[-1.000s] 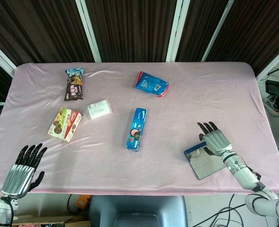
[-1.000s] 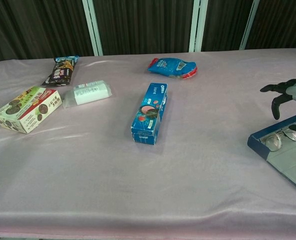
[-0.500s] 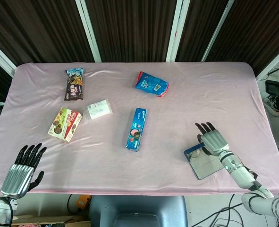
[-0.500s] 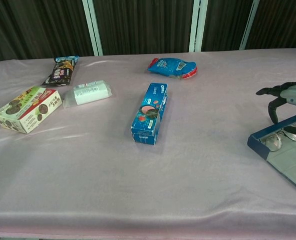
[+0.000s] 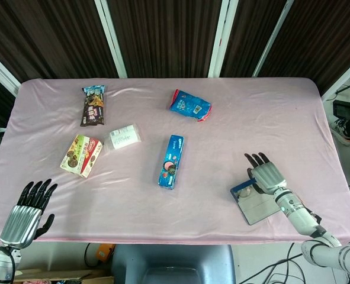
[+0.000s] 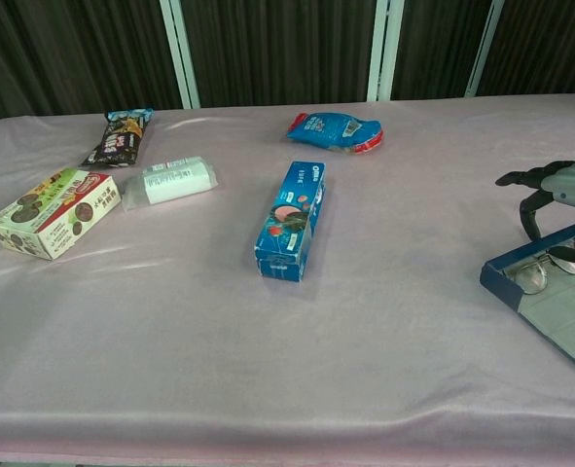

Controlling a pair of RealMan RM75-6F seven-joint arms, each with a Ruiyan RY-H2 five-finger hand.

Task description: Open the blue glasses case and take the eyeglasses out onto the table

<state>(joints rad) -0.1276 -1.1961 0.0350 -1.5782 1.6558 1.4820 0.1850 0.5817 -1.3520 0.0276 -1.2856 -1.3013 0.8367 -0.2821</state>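
Fingers [image 6: 528,199] of our right hand [image 5: 267,175] curl down over the far end of the blue glasses case [image 6: 552,303], spread apart, and we cannot tell whether they touch or grip anything beneath. The case lies open near the right front edge of the table [image 5: 234,124], lid flat, and the eyeglasses [image 6: 538,270] sit inside its tray, just under the hand. So we judge the opening done; lifting the glasses out and setting them on the cloth is left. Our left hand [image 5: 28,213] hangs off the front left corner, fingers apart, holding nothing. Farther out lie a blue cookie box [image 5: 171,161] and other snack packs, well apart from the case.
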